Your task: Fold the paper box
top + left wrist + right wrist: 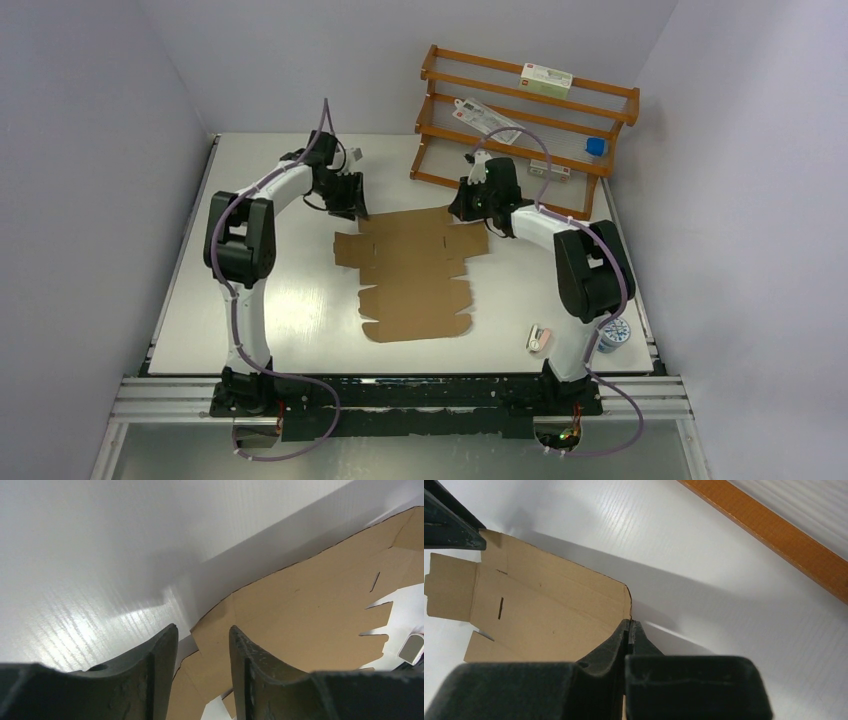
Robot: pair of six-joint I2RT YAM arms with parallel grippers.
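The paper box (415, 275) is a flat brown die-cut sheet with flaps and slots, lying in the middle of the table. My left gripper (350, 212) is at its far left corner. In the left wrist view its jaws (202, 630) stand apart with a corner flap of the paper box (310, 610) between them, not pinched. My right gripper (470, 212) is at the far right corner. There its jaws (630, 624) are pressed together on the edge of the paper box (539, 610), whose far panel is lifted and casts a shadow on the table.
A wooden rack (520, 110) holding printed cartons and a blue item (595, 146) stands at the back right, close behind my right gripper; its rail (774, 535) shows in the right wrist view. A small white-pink carton (540, 337) and a round object (612, 335) lie near the right arm's base.
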